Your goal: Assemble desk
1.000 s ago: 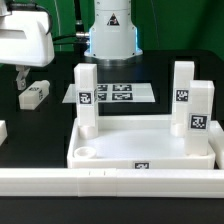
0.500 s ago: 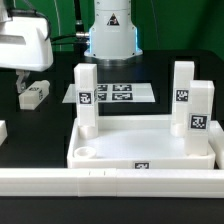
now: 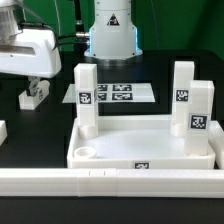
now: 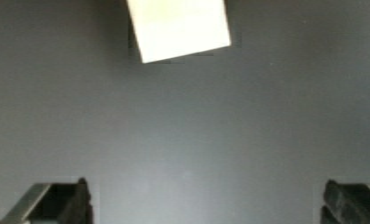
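White tabletop [image 3: 140, 140] sits by the rail [image 3: 110, 180], three legs upright in it. The loose leg [image 3: 35, 94] lies on the worktop [image 3: 30, 125] under the gripper [image 3: 35, 82]; the wrist view alone shows the fingers [image 4: 57, 203] spread wide, holding nothing.

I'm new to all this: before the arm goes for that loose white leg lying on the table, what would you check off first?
1. Gripper open: ok.
2. Nothing held between the fingers: ok.
3. Loose leg lying free on the black table: ok.
4. Gripper lined up over the leg: not ok, the leg sits off-centre in the wrist view.
5. Three legs already upright in the tabletop: ok.
6. Near corner socket empty: ok.
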{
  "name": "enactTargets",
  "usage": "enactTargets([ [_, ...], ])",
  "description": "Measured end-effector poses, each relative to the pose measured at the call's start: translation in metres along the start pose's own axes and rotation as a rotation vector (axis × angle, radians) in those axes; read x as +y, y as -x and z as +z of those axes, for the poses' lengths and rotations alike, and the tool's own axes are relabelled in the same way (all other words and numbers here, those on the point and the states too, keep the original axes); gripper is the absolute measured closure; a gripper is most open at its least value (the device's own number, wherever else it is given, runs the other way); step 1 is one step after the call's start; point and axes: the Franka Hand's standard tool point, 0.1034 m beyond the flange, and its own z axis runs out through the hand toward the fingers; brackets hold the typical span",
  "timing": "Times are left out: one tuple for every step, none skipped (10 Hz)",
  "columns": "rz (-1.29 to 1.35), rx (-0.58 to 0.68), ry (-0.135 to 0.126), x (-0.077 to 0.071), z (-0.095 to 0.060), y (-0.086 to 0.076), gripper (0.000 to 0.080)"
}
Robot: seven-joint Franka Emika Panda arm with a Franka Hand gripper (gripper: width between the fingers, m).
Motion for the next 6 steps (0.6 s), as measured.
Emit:
enactTargets([
  [0.002,-0.088,-0.024,-0.006,0.002,0.005,0.0151],
  [-0.009,-0.218,-0.019,-0.009,0.001,0.006,0.0151],
  [-0.048,-0.247,0.015,-0.008,0.004,0.001,0.0151],
  [-0.097,-0.351,0.04,-0.006,0.009,0.016,0.0151],
  [-0.117,-0.431,0.052,-0.005,0.012,0.02,0.0151],
  [-0.116,-0.471,0.054,-0.006,0.012,0.015,0.0151],
])
